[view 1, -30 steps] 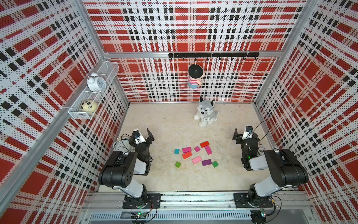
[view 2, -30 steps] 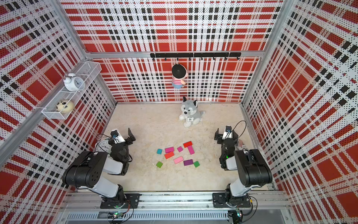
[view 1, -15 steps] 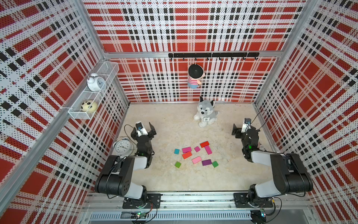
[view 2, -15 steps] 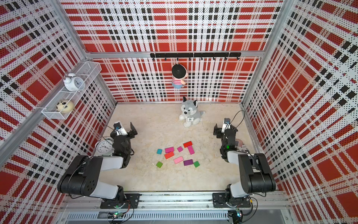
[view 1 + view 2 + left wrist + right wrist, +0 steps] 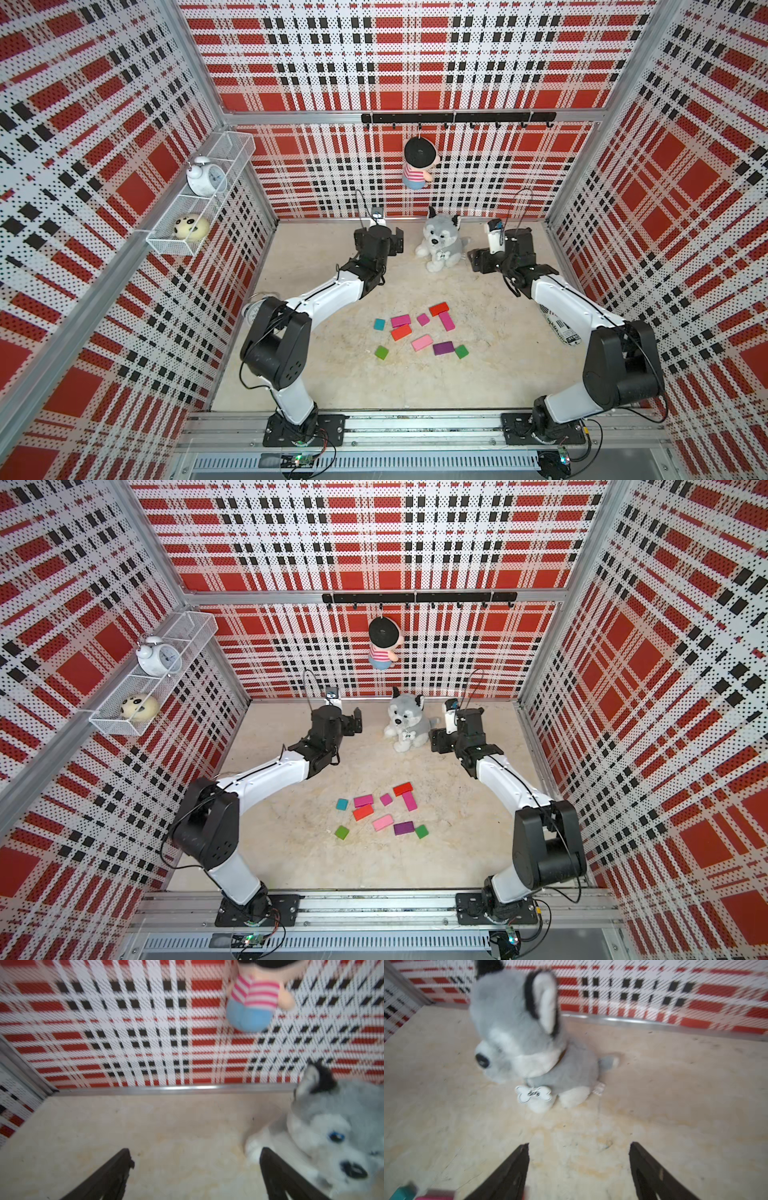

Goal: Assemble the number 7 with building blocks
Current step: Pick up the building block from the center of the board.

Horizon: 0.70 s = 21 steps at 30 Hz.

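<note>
The building blocks lie loose in the middle of the table in both top views: a teal square [image 5: 379,324], magenta rectangles [image 5: 400,320], two red ones [image 5: 439,308], a pink one [image 5: 422,342], a purple one [image 5: 404,828] and green squares [image 5: 381,352]. Both arms reach past them toward the back wall. My left gripper [image 5: 378,239] [image 5: 196,1154] is open over bare table, left of the plush dog. My right gripper [image 5: 478,258] [image 5: 579,1147] is open and empty, right of the dog. Teal and magenta blocks [image 5: 403,1192] show blurred at the right wrist view's edge.
A grey plush dog [image 5: 441,245] sits at the back between the grippers. A doll [image 5: 417,164] hangs from the hook rail. The wire wall shelf [image 5: 166,245] holds an alarm clock [image 5: 205,176]. A second clock [image 5: 251,309] and a white packet [image 5: 561,330] lie at the table's sides.
Both arms have unfolded from near the front and stretched toward the back wall, ending on either side of the plush dog. The right jaws have narrowed a little. The blocks stayed put.
</note>
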Each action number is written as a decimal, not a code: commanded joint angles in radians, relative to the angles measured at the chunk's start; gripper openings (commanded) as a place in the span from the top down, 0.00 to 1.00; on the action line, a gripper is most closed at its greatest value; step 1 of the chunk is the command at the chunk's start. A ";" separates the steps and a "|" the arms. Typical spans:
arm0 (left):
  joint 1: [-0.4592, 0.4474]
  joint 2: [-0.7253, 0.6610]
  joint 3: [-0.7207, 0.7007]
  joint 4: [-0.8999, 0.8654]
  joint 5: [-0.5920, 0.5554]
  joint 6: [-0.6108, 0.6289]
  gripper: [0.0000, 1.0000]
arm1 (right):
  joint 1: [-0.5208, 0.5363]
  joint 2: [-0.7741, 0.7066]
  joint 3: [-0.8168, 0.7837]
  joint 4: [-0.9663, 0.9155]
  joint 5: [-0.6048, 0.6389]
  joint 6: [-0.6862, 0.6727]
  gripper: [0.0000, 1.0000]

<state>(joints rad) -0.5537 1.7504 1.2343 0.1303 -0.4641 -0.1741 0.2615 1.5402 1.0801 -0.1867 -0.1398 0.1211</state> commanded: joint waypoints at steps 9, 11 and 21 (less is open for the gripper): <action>-0.131 0.037 -0.021 -0.312 0.149 -0.262 0.03 | 0.194 0.049 -0.066 -0.222 -0.015 0.090 0.31; -0.145 0.046 -0.025 -0.319 0.175 -0.280 0.05 | 0.226 0.064 -0.071 -0.242 -0.002 0.079 0.31; -0.171 0.112 -0.002 -0.403 0.269 -0.356 0.13 | 0.284 0.107 -0.070 -0.311 0.027 0.069 0.39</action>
<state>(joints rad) -0.7094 1.8599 1.2278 -0.2398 -0.2489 -0.4942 0.5346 1.6344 1.0153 -0.4599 -0.1398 0.1967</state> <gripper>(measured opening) 0.875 0.620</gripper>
